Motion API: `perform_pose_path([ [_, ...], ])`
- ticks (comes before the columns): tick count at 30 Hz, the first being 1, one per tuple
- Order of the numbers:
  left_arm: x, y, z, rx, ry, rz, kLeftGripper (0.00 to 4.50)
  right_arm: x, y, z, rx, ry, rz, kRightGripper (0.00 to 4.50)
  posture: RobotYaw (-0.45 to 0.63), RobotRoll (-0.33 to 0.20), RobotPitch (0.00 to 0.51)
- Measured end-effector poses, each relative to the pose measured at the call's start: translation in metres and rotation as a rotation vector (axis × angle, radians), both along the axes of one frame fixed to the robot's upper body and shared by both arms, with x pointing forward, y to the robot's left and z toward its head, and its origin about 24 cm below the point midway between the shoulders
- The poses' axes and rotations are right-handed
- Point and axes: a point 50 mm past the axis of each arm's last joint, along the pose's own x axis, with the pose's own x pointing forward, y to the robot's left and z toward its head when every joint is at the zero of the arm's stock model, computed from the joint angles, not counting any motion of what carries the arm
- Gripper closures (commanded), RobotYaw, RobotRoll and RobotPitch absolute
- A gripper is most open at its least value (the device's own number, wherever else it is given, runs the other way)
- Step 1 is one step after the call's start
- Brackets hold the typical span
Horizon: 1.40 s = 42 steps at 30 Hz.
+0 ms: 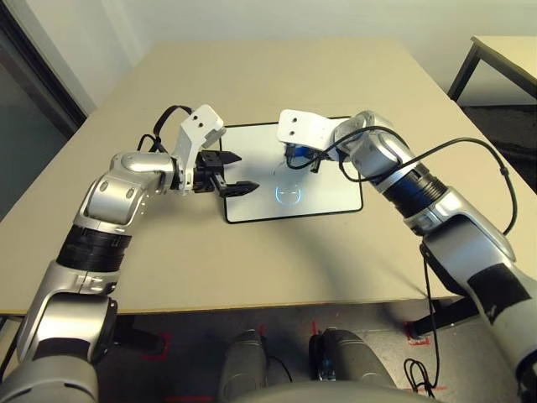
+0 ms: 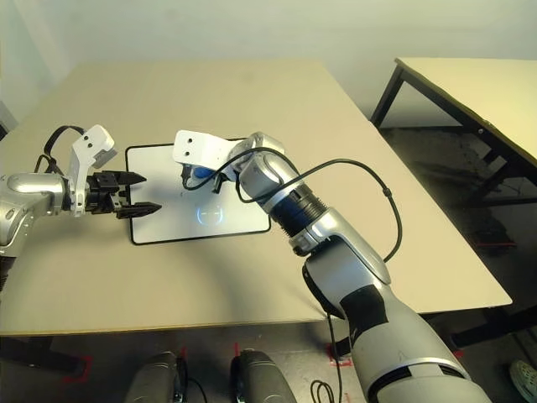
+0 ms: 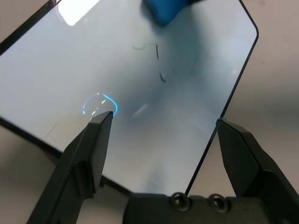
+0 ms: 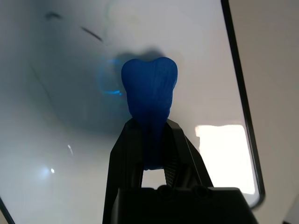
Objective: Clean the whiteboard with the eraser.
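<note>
Your right gripper (image 4: 148, 140) pinches the small bright blue eraser block (image 4: 149, 95) over the flat black-framed whiteboard (image 1: 331, 201) for wiping; your left gripper (image 1: 228, 173) gapes wide at its edge.

Whiteboard (image 1: 329, 199) lies flat on the counter (image 1: 252, 260), centre of the left eye view. Left end effector (image 1: 232, 173) sits at the board's left edge, over its frame. Right end effector (image 1: 299, 157) is over the board's upper middle, clamped on the eraser (image 4: 149, 93), which points down at the board surface. Second counter (image 2: 478, 88) at upper right, well apart.
</note>
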Motion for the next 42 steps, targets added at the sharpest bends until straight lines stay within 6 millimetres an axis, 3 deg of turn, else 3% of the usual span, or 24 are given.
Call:
perform_pose_path([
  [7,0.000,-0.001,0.000,-0.004,0.001,-0.004,0.00,-0.010,-0.013,-0.013,-0.005,0.046,-0.020,3.94,-0.04,0.000,0.040],
  [15,0.001,-0.003,0.000,-0.006,-0.001,-0.009,0.00,-0.022,-0.006,-0.023,-0.014,0.088,0.008,3.94,-0.03,0.000,0.047],
  [29,0.000,0.000,0.000,-0.002,0.003,-0.001,0.00,-0.007,0.034,0.000,0.037,0.021,0.057,3.94,-0.04,0.000,0.067],
  [33,-0.001,0.002,-0.004,0.000,0.015,0.006,0.00,-0.010,0.047,0.000,0.049,0.023,0.103,3.94,-0.05,0.000,0.065],
  [42,-0.001,0.002,-0.005,-0.001,0.019,0.007,0.00,-0.017,0.052,-0.009,0.032,0.047,0.148,3.94,-0.05,0.000,0.069],
])
